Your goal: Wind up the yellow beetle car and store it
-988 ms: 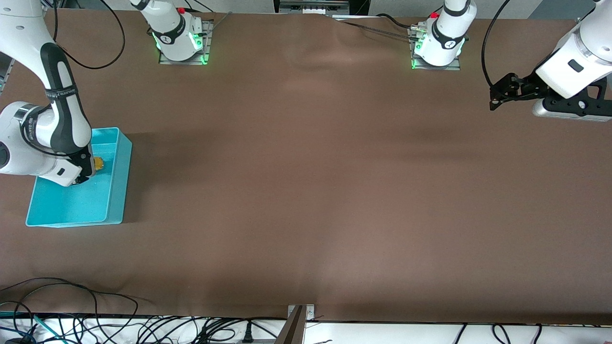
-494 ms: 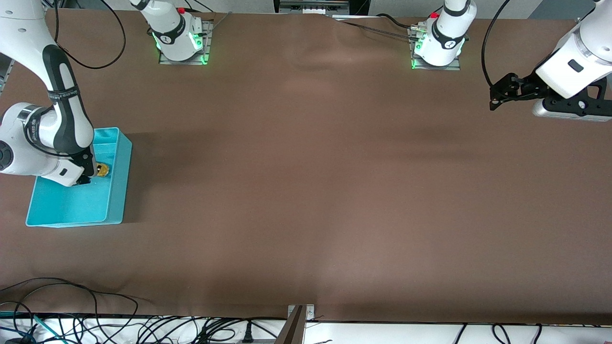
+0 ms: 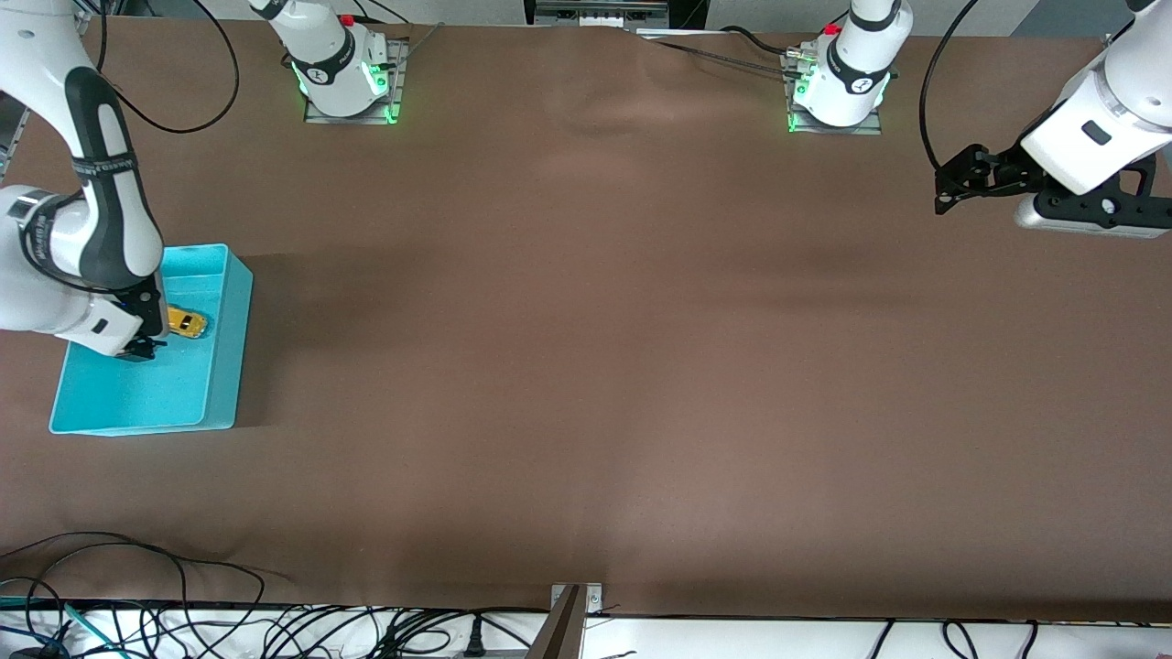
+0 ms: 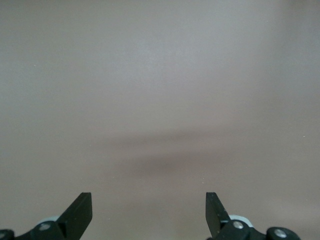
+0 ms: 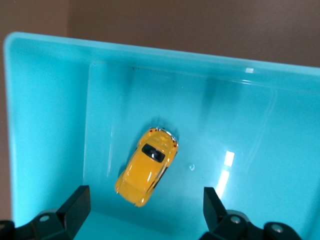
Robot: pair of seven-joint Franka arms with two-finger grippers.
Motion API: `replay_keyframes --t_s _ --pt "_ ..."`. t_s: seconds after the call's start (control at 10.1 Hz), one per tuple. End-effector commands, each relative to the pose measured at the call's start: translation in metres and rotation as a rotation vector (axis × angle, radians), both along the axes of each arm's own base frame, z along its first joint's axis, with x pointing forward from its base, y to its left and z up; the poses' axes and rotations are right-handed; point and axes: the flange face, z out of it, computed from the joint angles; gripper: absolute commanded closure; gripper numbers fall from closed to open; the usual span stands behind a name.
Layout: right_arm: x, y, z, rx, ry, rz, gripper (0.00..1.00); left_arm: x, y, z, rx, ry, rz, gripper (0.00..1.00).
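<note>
The yellow beetle car (image 5: pixel 148 166) lay on the floor of the turquoise bin (image 3: pixel 220 384) at my right arm's end of the brown bench (image 3: pixel 586 366). My right gripper (image 5: pixel 145 210) hung over it, fingers (image 5: pixel 75 205) spread wide, touching nothing. My left gripper (image 4: pixel 149 212) waited over bare bench, fingers released and empty.

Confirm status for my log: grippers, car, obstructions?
Right gripper open over the turquoise bin. Left gripper open, waiting over bare table. Yellow beetle car lying released in the bin. Nothing in the way.
</note>
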Motion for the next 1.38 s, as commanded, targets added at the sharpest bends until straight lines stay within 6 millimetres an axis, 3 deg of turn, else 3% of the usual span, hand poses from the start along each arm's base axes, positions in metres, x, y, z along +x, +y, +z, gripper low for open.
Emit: replay_keyframes --t_s 0.0,0.1,0.3,0.59,0.79,1.09,1.28 --pt "0.002 0.016 0.053 0.051 -0.033 -0.137 0.00 0.011 0.000 0.009 -0.017 -0.024 0.006 0.00" --pt "-0.003 0.019 0.074 0.038 -0.042 -0.293 0.00 0.012 0.000 0.008 -0.017 -0.022 0.008 0.00" --pt "-0.001 0.047 0.113 0.026 -0.106 -0.479 0.00 0.011 0.000 0.009 -0.020 -0.024 0.006 0.00" --pt "0.007 0.092 0.149 0.063 -0.160 -0.777 0.00 0.011 -0.007 0.008 -0.022 -0.022 -0.004 0.00" --pt "0.006 0.113 0.162 0.099 -0.139 -1.048 0.00 0.012 0.001 0.008 -0.020 -0.022 0.009 0.00" --pt "-0.003 0.155 0.197 0.076 -0.142 -1.330 0.00 0.012 0.000 0.008 -0.025 -0.022 0.009 0.00" --pt "-0.008 0.167 0.210 0.045 -0.146 -1.476 0.00 0.012 0.000 0.008 -0.026 -0.021 0.009 0.00"
